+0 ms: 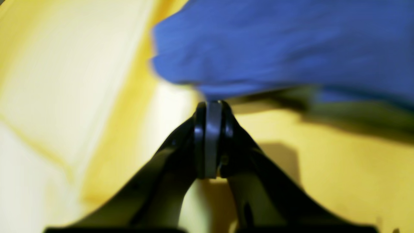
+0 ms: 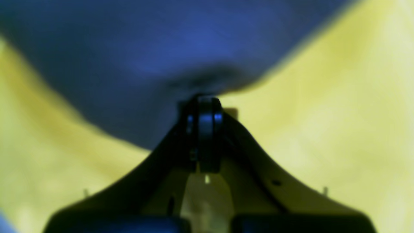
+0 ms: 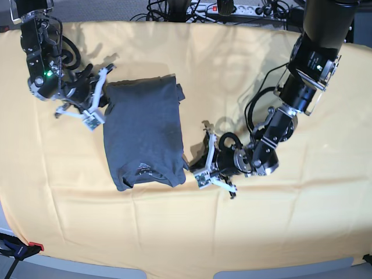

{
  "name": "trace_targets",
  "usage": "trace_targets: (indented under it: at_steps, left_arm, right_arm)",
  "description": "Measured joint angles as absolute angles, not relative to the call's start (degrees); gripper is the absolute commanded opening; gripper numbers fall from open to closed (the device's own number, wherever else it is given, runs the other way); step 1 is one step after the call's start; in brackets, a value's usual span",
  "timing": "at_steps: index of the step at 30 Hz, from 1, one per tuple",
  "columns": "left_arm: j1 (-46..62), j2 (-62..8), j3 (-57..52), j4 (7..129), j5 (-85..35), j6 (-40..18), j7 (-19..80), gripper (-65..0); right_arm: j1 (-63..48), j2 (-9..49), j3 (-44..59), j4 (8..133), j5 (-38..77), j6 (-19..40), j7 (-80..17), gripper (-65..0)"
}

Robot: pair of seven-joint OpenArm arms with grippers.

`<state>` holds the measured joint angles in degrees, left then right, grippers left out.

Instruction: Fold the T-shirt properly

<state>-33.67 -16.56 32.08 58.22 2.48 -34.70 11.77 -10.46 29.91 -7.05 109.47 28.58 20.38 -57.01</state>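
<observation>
The dark grey T-shirt [image 3: 142,128] lies on the yellow cloth [image 3: 273,232], folded into a long strip with its pale neck label near the front end. My left gripper [image 3: 196,168] sits at the strip's front right corner. In the left wrist view its jaws [image 1: 208,105] are shut, and the T-shirt's [image 1: 275,48] edge is pinched at the tips and lifted a little. My right gripper [image 3: 100,99] is at the far left corner. The right wrist view shows that gripper [image 2: 204,98] shut, with the T-shirt [image 2: 145,48] puckering at its tips.
Cables and a power strip [image 3: 232,9] run along the table's back edge. A clamp [image 3: 17,249] sticks out at the front left corner. The yellow cloth [image 1: 339,168] is creased and covers the whole tabletop around the shirt.
</observation>
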Motion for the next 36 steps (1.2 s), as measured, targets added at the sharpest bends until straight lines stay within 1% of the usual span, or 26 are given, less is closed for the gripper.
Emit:
trace_targets:
  at_steps: [2, 4, 6, 8, 9, 10, 12, 14, 16, 17, 18, 21, 25, 29, 32, 36]
  left_arm:
    - [-35.0, -17.3, 32.1, 59.5, 0.4, -34.4, 18.0, -65.0]
    - [-35.2, -18.5, 31.5, 61.5, -5.0, -34.0, 23.7, -65.0]
    - [-34.8, -19.3, 29.9, 63.7, -12.0, -33.9, 27.4, -65.0]
    - [-34.7, -19.2, 27.3, 65.4, -18.8, -34.3, 31.0, -65.0]
    - [-34.8, -19.1, 25.8, 66.3, -21.8, -34.5, 31.9, -65.0]
    - [-34.8, -18.9, 23.9, 67.0, -25.5, -36.1, 32.2, -65.0]
    - [-35.1, -18.6, 20.1, 68.2, -33.7, -39.9, 35.2, -65.0]
    - [-35.1, -18.4, 15.9, 68.6, -46.9, -39.7, 41.7, -65.0]
    - [-34.8, -18.6, 12.6, 68.6, -58.8, -39.5, 49.8, -65.0]
    - [-34.4, -18.9, 11.7, 68.5, -63.5, -39.5, 52.8, -65.0]
    - [-33.8, -18.7, 11.2, 68.5, -65.9, -39.5, 55.0, -65.0]
    - [-31.1, -15.8, 11.2, 68.5, -66.3, -39.5, 58.0, -65.0]
    - [-26.9, -9.5, 11.7, 68.4, -65.6, -39.5, 58.1, -65.0]
    - [-26.7, -4.8, 11.5, 68.4, -64.1, -39.5, 57.6, -65.0]
    - [-26.7, -1.6, 11.5, 68.5, -52.6, -39.5, 56.2, -65.0]
    - [-25.3, 0.8, 11.6, 68.4, -37.3, -39.6, 49.1, -65.0]
  right_arm:
    - [-11.7, 30.0, -3.4, 109.9, 23.9, 15.7, -57.1, -65.0]
    - [-13.3, 30.0, 0.1, 111.1, 21.3, 11.8, -57.1, -65.0]
    - [-14.9, 29.9, 3.6, 113.2, 22.1, 11.1, -57.1, -65.0]
    - [-15.6, 29.5, 7.0, 115.2, 25.5, 11.8, -55.9, -65.0]
    - [-15.5, 29.2, 8.5, 115.9, 28.0, 14.1, -54.7, -65.0]
    - [-15.3, 28.9, 9.8, 116.6, 31.4, 16.1, -53.4, -65.0]
    - [-14.7, 28.2, 12.1, 117.1, 38.3, 22.3, -51.1, -65.0]
    - [-14.8, 27.0, 13.5, 117.1, 46.4, 31.4, -50.5, -65.0]
    - [-14.9, 25.1, 13.2, 117.1, 53.6, 38.3, -52.4, -65.0]
    - [-14.9, 23.9, 13.1, 117.1, 57.0, 40.4, -54.6, -65.0]
    - [-15.0, 23.0, 13.0, 117.1, 59.6, 39.9, -55.9, -65.0]
    - [-15.1, 21.1, 13.0, 117.1, 60.9, 39.9, -57.8, -65.0]
    - [-15.6, 19.6, 13.0, 117.1, 58.8, 39.9, -57.9, -65.0]
    - [-17.8, 19.0, 12.4, 117.0, 58.2, 39.9, -57.9, -65.0]
    - [-18.3, 19.0, 10.3, 115.2, 55.9, 39.9, -56.9, -65.0]
    - [-18.3, 18.9, 6.8, 107.9, 45.2, 39.9, -50.3, -65.0]
